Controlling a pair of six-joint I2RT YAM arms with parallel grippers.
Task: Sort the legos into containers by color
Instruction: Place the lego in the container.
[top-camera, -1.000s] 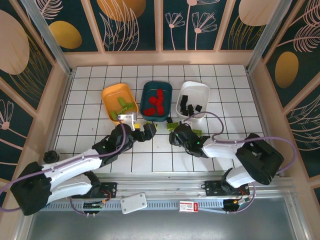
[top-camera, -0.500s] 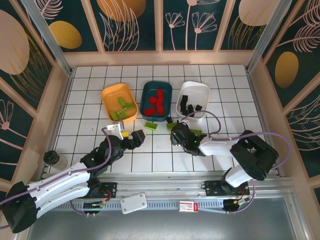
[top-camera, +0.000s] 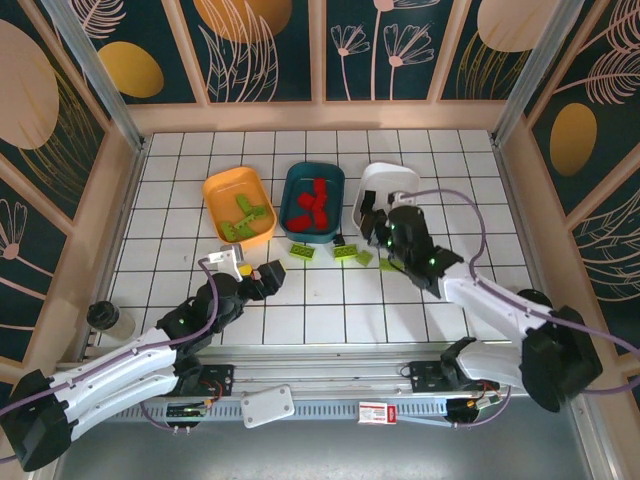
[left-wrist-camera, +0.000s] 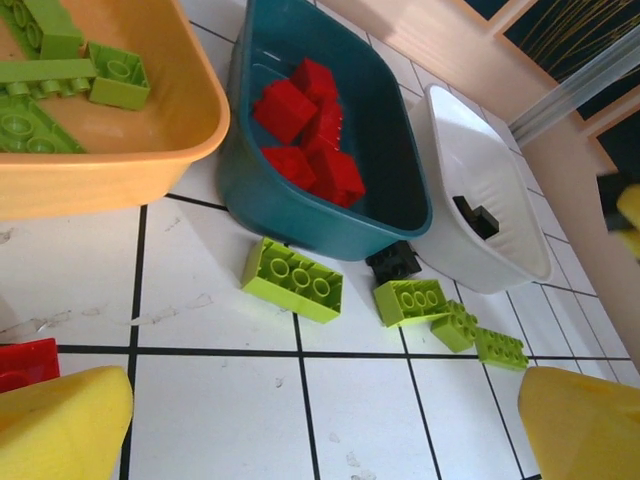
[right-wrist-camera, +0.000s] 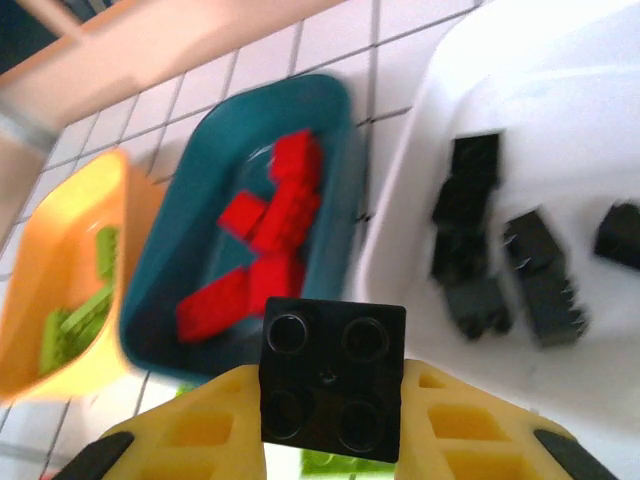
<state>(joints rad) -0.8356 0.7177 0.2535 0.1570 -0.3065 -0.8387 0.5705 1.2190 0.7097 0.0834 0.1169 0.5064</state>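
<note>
My right gripper (top-camera: 383, 232) hangs over the near edge of the white tray (top-camera: 398, 183), shut on a black two-by-two lego (right-wrist-camera: 333, 378). More black legos (right-wrist-camera: 490, 260) lie in that white tray (right-wrist-camera: 590, 330). Red legos (right-wrist-camera: 265, 260) fill the dark teal tray (top-camera: 313, 172); lime green ones (top-camera: 243, 212) lie in the orange-yellow tray (top-camera: 222, 188). My left gripper (top-camera: 268, 277) is open low over the tiles. Ahead of it lie a green brick (left-wrist-camera: 292, 280), a black brick (left-wrist-camera: 393, 262) and three more green bricks (left-wrist-camera: 410, 300). A red brick (left-wrist-camera: 25, 360) rests by the left finger (left-wrist-camera: 60, 425).
A paper cup (top-camera: 105, 317) stands at the left edge near my left arm's base. Wooden walls (top-camera: 125, 200) border the tiled floor on three sides. The loose bricks sit close to the near rims of the teal tray (left-wrist-camera: 250, 190) and white tray (left-wrist-camera: 500, 250).
My right gripper rose from the tiles with the black lego and swung forward to the near edge of the white tray. My left arm pulled back from the trays toward me, then held still.
</note>
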